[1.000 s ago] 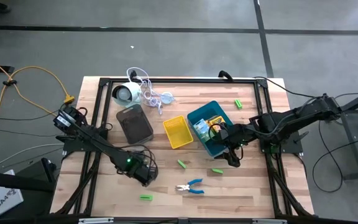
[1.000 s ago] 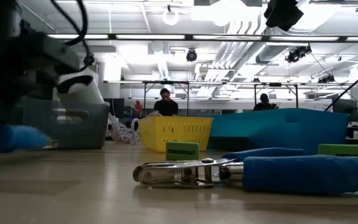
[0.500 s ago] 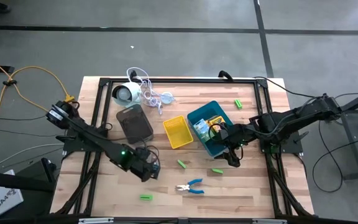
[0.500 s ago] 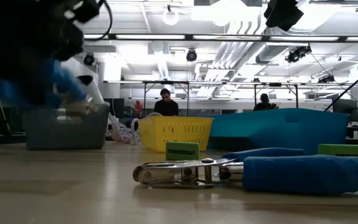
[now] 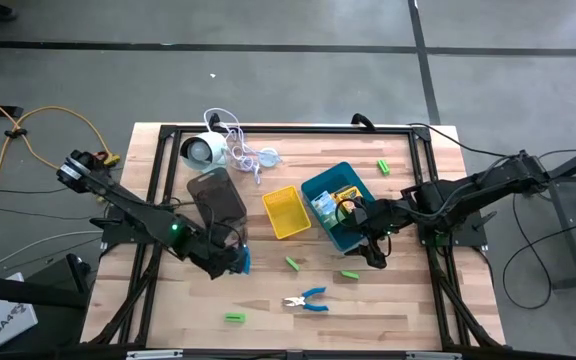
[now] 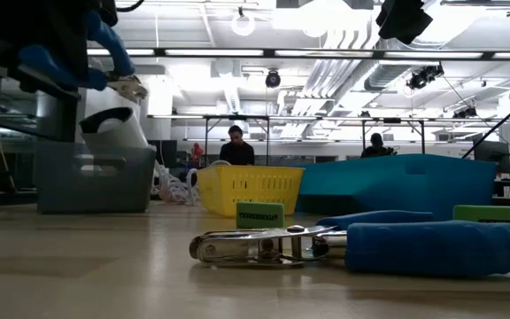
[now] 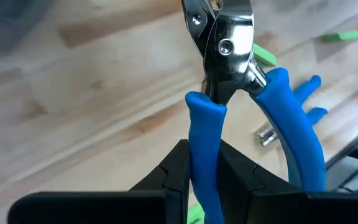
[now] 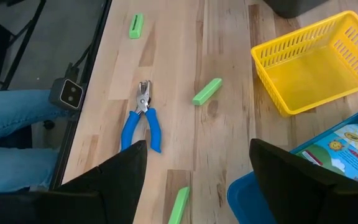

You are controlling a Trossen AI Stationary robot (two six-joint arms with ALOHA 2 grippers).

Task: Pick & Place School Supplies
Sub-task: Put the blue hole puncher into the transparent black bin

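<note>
My left gripper (image 5: 234,260) hangs above the table's near-left part, just near of the grey tray (image 5: 216,197), shut on blue-handled pliers (image 7: 225,93). In the low view these pliers (image 6: 87,53) are high above the tabletop. A second pair of pliers (image 5: 306,300) lies flat on the wood near the front edge. Green blocks lie loose in the middle (image 5: 293,263), to its right (image 5: 349,274) and at the front (image 5: 234,318). My right gripper (image 5: 378,250) waits open at the near corner of the blue tray (image 5: 333,205), with nothing between its fingers. My left gripper pinches one blue handle (image 7: 202,163) of the pliers between its two fingers. The handle runs along the fingers, and the metal head (image 7: 227,38) sticks out beyond them. The other handle (image 7: 294,127) stands free to the side. The pliers are lifted clear of the table, tilted head-down.
A yellow tray (image 5: 286,212) stands between the grey and blue trays. The blue tray holds printed packs (image 8: 347,143). A white round device with its cord (image 5: 208,148) lies at the far left, and another green block (image 5: 383,166) at the far right. A person's legs (image 8: 17,112) are beside the table's front edge.
My left gripper has risen from near the tabletop and gone a little toward the far edge and the grey tray, rolling as it went. The blue-handled pliers have gone up with it and now hang clear of the table.
</note>
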